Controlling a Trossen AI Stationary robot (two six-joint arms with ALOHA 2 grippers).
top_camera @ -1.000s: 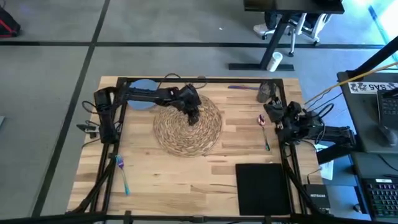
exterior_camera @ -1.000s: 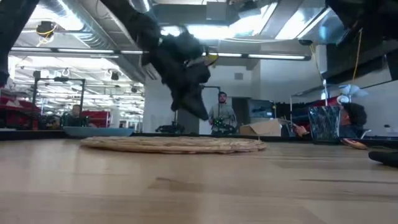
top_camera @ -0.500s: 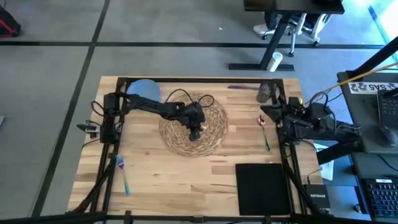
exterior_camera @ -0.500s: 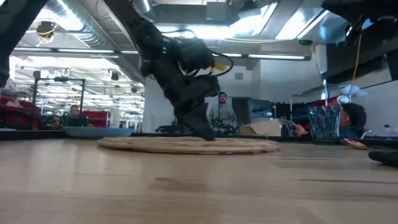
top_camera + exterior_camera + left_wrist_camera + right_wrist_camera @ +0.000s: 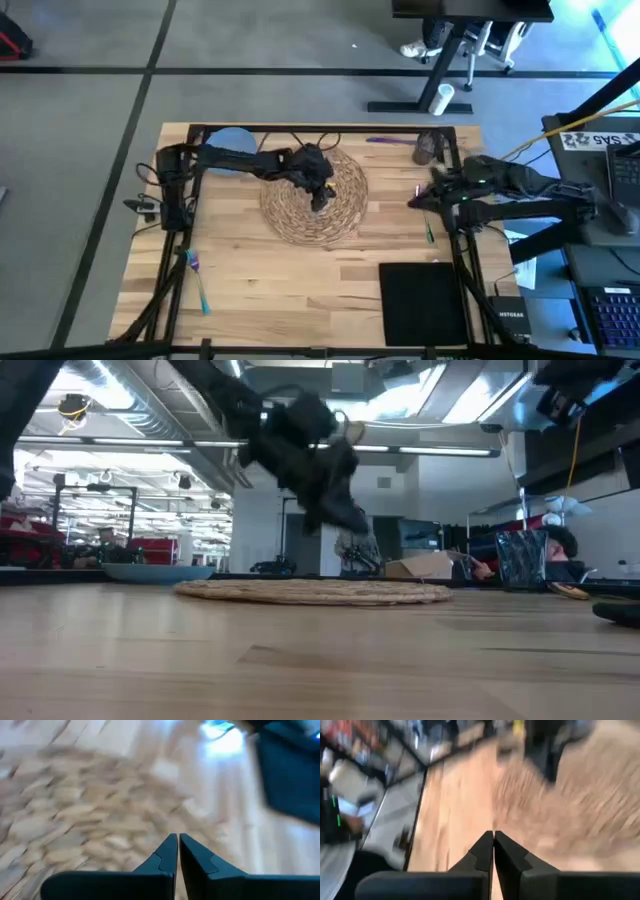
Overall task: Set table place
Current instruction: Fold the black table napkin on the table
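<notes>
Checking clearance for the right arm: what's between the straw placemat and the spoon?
Bare wood only. In the high view, nothing sits on the table between the placemat and the spoon; the right claw hovers over that stretch.

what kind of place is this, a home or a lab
Most likely a robotics lab or open workshop, not a home. The low view shows exposed ceiling ducts and shelving racks behind the table; the high view shows a bare grey floor and a side desk with a keyboard.
</notes>
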